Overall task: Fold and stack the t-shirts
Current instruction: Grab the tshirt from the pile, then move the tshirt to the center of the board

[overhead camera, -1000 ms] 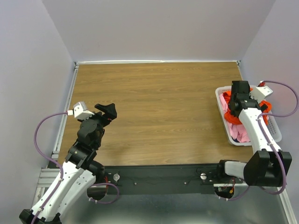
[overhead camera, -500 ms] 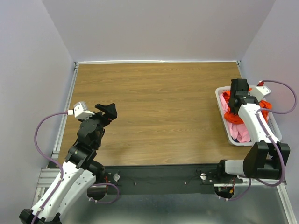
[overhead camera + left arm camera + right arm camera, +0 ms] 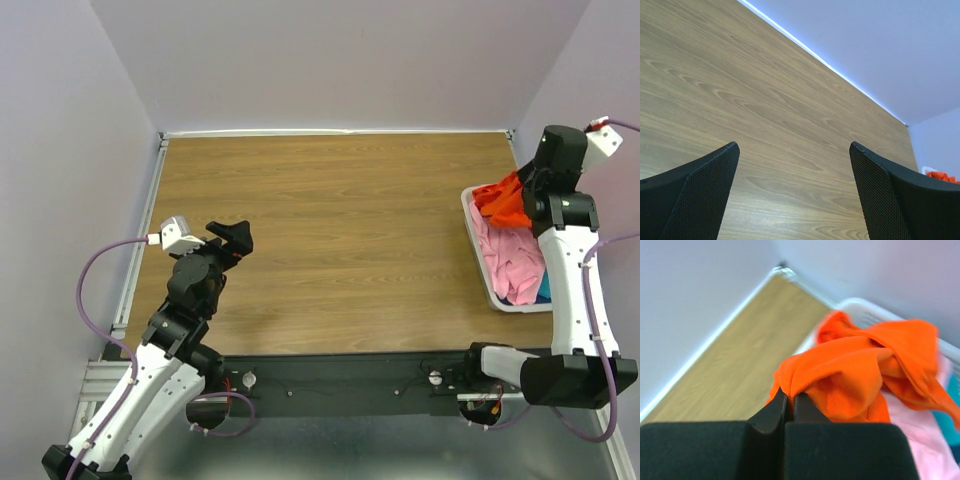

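The orange-red t-shirt (image 3: 506,204) hangs bunched over the far end of the white basket (image 3: 478,250), pinched by my right gripper (image 3: 790,395), which is shut on a fold of it; the cloth (image 3: 860,375) drapes down from the jaws. Under it in the basket lie the light pink t-shirt (image 3: 512,258) and a bit of the teal-blue t-shirt (image 3: 541,293). In the overhead view the right gripper (image 3: 525,184) is raised above the basket's far end. My left gripper (image 3: 233,240) hovers open over the left of the table; its fingers (image 3: 705,195) have nothing between them.
The wooden table (image 3: 340,230) is bounded by lilac walls at the back and both sides. The basket stands at the table's right edge, close to the right wall. A metal rail (image 3: 140,250) runs along the left edge.
My right gripper closed on the orange-red t-shirt inside the basket and rose toward the back right, pulling the shirt up off the pink one. The left arm stayed put.
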